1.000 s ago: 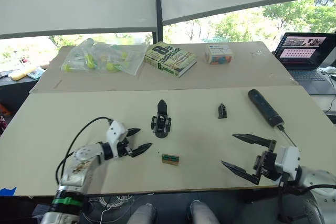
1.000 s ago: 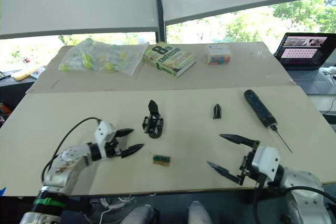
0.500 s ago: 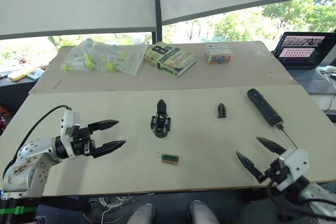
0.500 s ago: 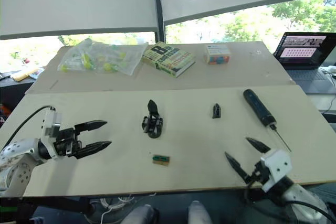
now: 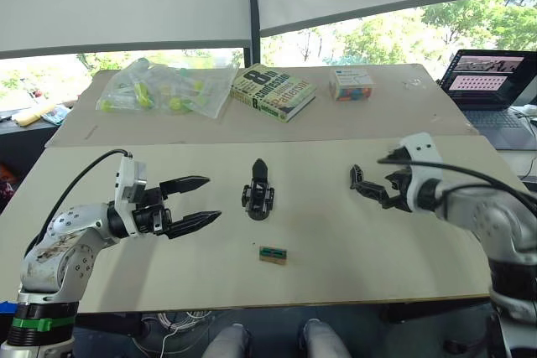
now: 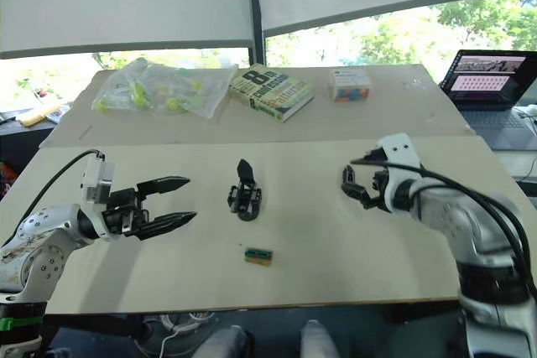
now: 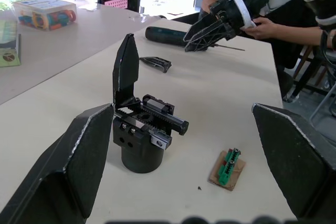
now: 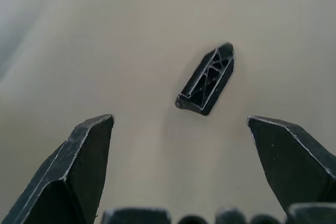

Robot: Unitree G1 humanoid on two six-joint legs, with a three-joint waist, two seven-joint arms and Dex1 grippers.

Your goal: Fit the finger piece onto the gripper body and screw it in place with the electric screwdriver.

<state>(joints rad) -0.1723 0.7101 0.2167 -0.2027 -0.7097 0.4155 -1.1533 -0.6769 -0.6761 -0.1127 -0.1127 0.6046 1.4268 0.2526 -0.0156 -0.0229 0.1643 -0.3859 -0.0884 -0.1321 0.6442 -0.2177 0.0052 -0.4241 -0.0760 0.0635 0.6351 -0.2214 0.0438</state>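
Swung in from the table's near edge, the right tool [image 8: 181, 145] now hangs spread above the finger piece [image 8: 206, 80]. At nine o'clock of the gripper body [image 7: 138, 136], the left tool [image 5: 195, 203] points toward it, spread and empty.

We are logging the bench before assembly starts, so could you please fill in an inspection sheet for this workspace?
Surface: pale table, a second table behind it.
Job's things: gripper body upright mid-table; finger piece lying loose on the table; electric screwdriver lying beyond it.
Clutter: small green part on a card near the front edge; book, plastic bag and coloured box on the rear table.
Grippers: left gripper open, facing the gripper body; right gripper open over the finger piece, not touching it.
Cables: black cable looping off the left arm.
Surroundings: laptop at the right; windows with trees.
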